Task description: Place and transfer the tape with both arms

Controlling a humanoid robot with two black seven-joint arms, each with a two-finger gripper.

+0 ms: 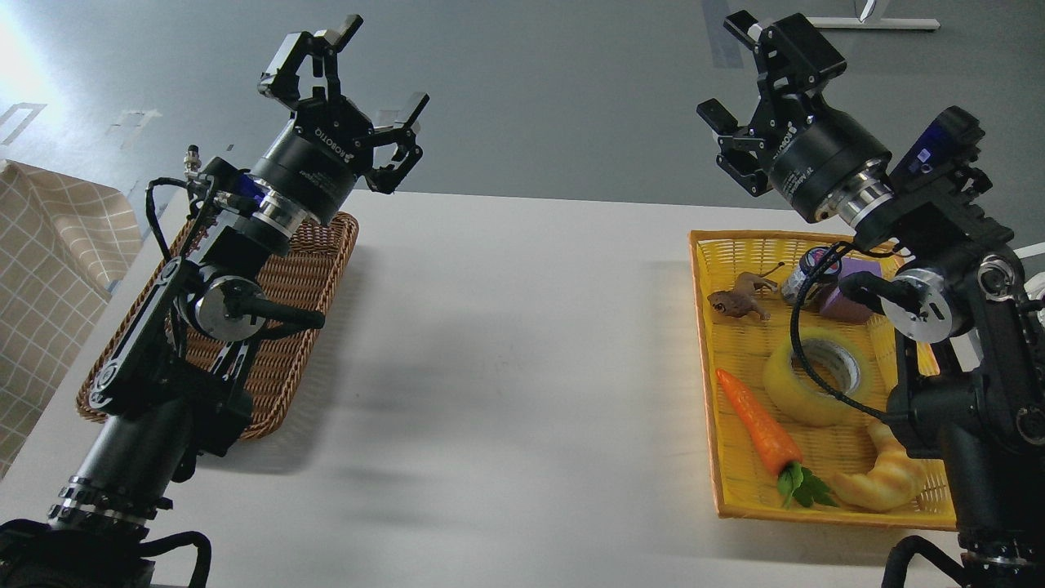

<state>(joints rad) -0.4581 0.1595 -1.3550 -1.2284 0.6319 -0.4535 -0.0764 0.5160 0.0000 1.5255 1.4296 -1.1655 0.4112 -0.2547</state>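
Observation:
The tape [796, 384], a translucent yellow roll with a whitish core, lies in the yellow basket [706, 343] at the right, partly crossed by a black cable. My right gripper [725, 69] is held high above the basket's far end, fingers spread open and empty. Over at the left, my left gripper [380, 69] is raised above the far end of the brown wicker tray [282, 359], also open with nothing in it. Both grippers are well clear of the tape.
Sharing the yellow basket with the tape are a toy carrot [758, 425], a croissant [882, 478], a small brown animal figure [739, 298], a small jar [804, 278] and a purple block [853, 298]. A checked cloth [49, 245] hangs at far left. White table [506, 343] lies between the containers.

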